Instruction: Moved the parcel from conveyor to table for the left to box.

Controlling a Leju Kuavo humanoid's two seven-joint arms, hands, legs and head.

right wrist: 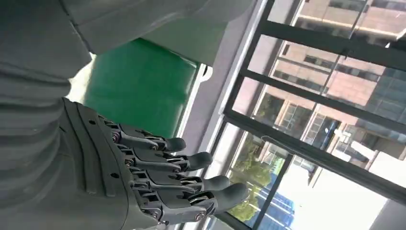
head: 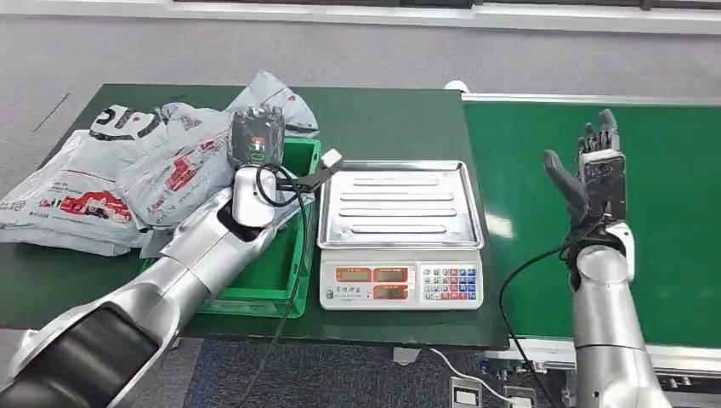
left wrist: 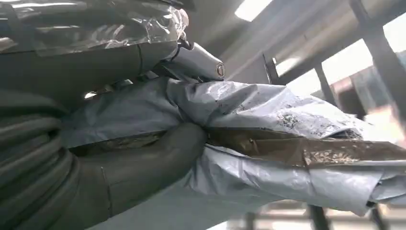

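From the head view, my left hand (head: 257, 140) sits in the upper left-centre of the frame, over the far end of the green crate (head: 281, 255), with the grey parcel (head: 183, 166) bunched up against it; the parcel is a soft, crinkled plastic mailer with red and black print, one corner poking up past my hand. More grey mailers (head: 72, 200) of the same kind lie heaped on the dark green bench (head: 383, 119) at the left of the frame. At centre stands a weighing scale (head: 400, 280) with a ribbed, shiny steel tray (head: 400, 204), a display and a keypad on its pale front. To the right runs the conveyor (head: 663, 187), a flat bright green belt with a pale rim, and my right hand (head: 595, 174) is raised above it, palm turned inward, fingers apart and holding nothing. Grey carpet lies beyond the bench along the top of the frame. From the left wrist view, my thick grey thumb (left wrist: 143, 163) presses into the parcel (left wrist: 268, 129), so my hand is holding it; the film is glossy and wrinkled, with a strip of brown tape across it. From the right wrist view, my dark fingers (right wrist: 182, 172) are stretched out and separated, with the green belt (right wrist: 139, 86) behind them and tall windows (right wrist: 325, 96) with dark frames on the right of the frame.
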